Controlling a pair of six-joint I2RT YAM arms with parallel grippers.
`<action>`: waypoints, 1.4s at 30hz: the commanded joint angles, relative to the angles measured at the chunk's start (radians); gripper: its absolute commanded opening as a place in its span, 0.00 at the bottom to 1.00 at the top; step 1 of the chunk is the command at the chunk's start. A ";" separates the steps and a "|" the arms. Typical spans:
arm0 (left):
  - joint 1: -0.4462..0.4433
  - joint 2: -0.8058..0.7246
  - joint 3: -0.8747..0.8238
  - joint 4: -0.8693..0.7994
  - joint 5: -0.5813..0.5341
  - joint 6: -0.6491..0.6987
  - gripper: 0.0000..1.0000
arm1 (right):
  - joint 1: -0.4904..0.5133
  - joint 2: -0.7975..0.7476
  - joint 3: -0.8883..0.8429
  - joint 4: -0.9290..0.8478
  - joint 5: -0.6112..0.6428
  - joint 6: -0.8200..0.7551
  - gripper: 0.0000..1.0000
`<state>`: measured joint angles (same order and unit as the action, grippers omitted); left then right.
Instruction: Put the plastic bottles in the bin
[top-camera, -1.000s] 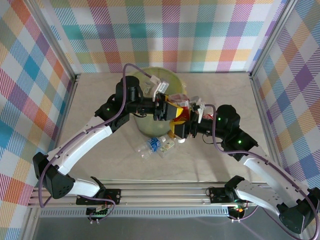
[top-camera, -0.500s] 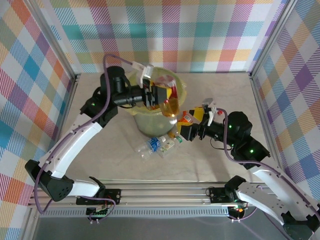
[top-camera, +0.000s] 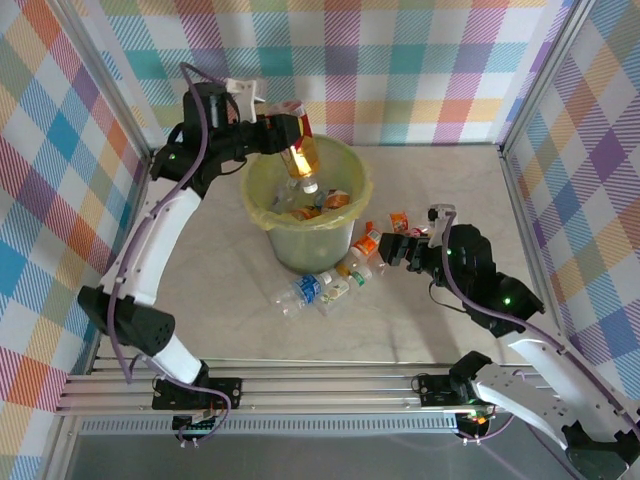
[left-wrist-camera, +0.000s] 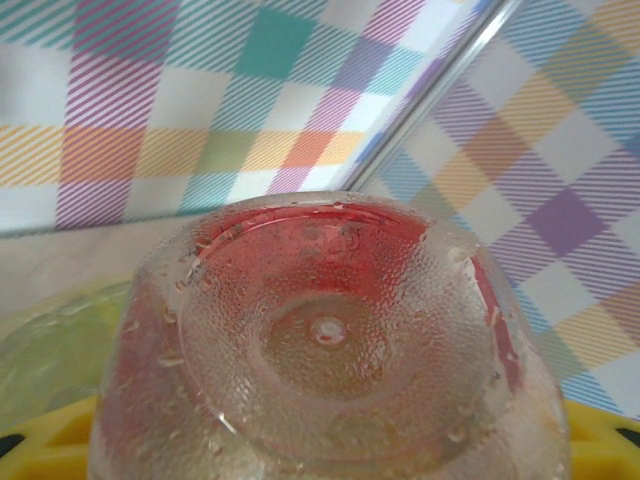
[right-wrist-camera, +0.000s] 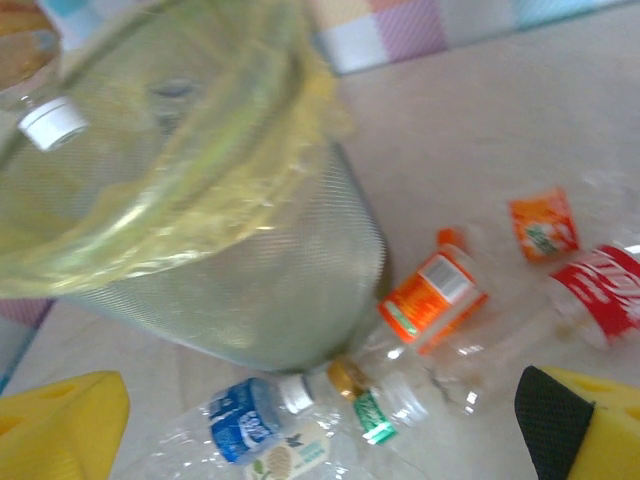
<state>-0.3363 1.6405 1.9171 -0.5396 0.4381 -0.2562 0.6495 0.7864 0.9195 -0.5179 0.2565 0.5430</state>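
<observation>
Clamped on a clear amber plastic bottle (top-camera: 303, 150), my left gripper (top-camera: 285, 130) has carried it above the round pale green bin (top-camera: 256, 196) below, ready to drop, while my right gripper (top-camera: 392, 247) has sprung wide apart.

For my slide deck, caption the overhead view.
Left end effector holds an orange bottle cap-down over the green bin; right end effector open beside loose bottles.

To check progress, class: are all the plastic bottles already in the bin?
No, several bottles lie on the table beside the bin.
</observation>
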 joint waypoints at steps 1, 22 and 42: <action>0.018 0.053 0.075 -0.089 0.000 0.022 0.50 | 0.006 0.031 0.053 -0.131 0.126 0.090 1.00; 0.016 0.260 0.124 -0.013 0.301 -0.138 0.54 | -0.007 0.074 0.038 -0.143 0.144 0.109 1.00; -0.029 0.201 0.020 -0.097 0.127 -0.035 0.86 | -0.021 0.114 0.050 -0.195 0.208 0.147 1.00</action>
<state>-0.3580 1.9026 1.9392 -0.5968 0.6231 -0.3267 0.6346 0.8902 0.9531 -0.6800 0.4267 0.6651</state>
